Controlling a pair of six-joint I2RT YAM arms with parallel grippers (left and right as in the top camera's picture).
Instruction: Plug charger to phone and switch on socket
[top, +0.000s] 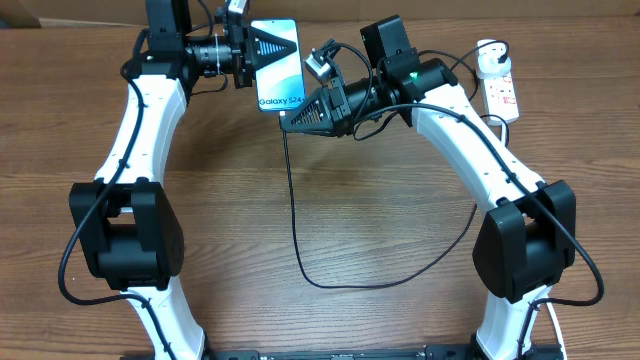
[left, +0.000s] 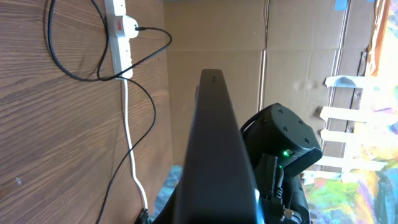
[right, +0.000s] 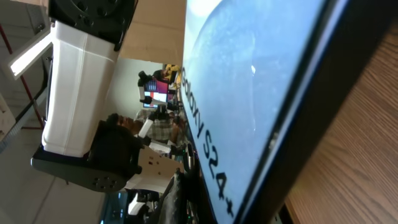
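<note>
Starting closest to the robot's bases, the charger (top: 296, 230) trails its thin black cable in a long loop across the wooden table (top: 350, 200), curling low between the two arms before climbing away on both sides. Follow the left strand up and it runs straight into the right gripper (top: 290, 118), whose jaws are pinched together on the cable's connector end, right at the bottom edge of the phone (top: 283, 80); the tip itself is hidden under the fingers, so whether it sits in the port I cannot tell. From the right wrist the phone (right: 249, 93) fills the view, pale blue screen, "Galaxy S24+" lettering sharp. Further back, the left gripper (top: 262, 47) is clamped tight on the phone's top half, screen facing up; its wrist camera sees the handset (left: 214, 143) edge-on. Farthest out, at the back right, lies the socket (top: 503, 95), the charger's round white adapter plugged into it, its white cord (left: 130, 155) running off along the wood
</note>
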